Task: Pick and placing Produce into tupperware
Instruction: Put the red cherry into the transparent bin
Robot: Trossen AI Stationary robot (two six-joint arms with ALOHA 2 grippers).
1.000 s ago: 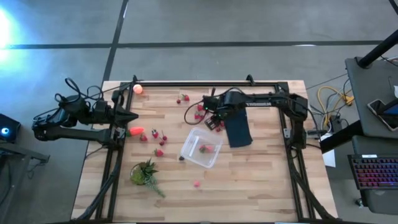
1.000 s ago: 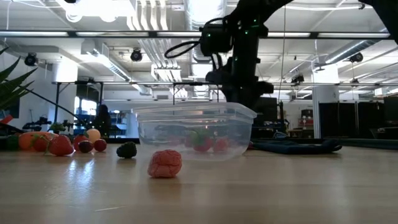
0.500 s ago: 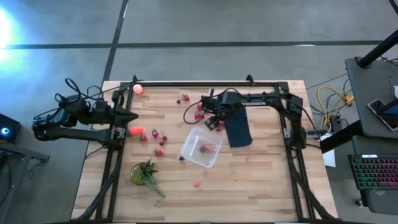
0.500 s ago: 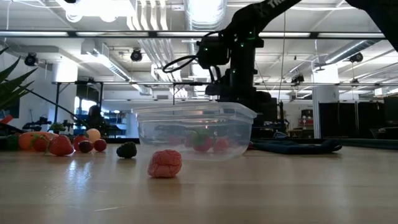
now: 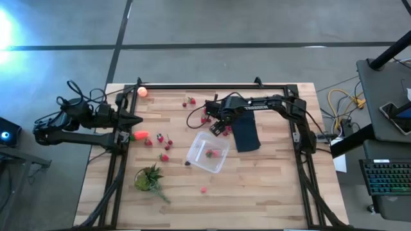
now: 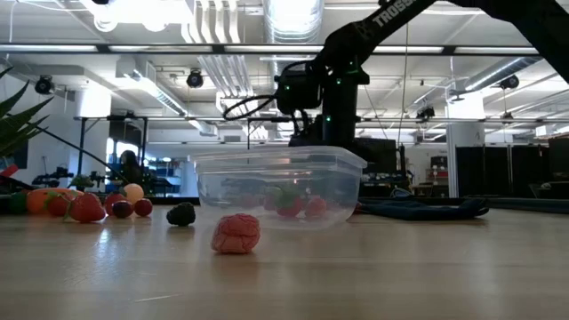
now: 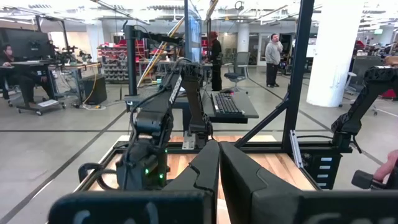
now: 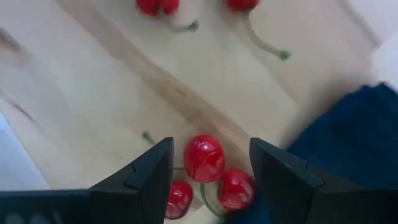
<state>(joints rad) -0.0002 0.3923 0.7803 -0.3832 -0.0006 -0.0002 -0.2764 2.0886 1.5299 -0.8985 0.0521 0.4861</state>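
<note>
The clear tupperware stands mid-table with a few red pieces inside; the low view shows it too. My right gripper points down just beyond its far side, next to the navy cloth. It is open, its fingers standing on either side of a small red piece without touching it. Two more red pieces lie close by. More produce lies to the left: an orange ball, an elongated orange-red piece and scattered red pieces. My left gripper waits shut at the table's left edge.
A dark navy folded cloth lies right of my right gripper. A green leafy bunch sits near the front left. One red piece lies in front of the tupperware. A black frame borders the table. People stand in the room beyond.
My right gripper has come down and gone a little toward the table's left edge, sinking behind the tupperware's far side in the low view. The produce and the tupperware have stayed where they were.
</note>
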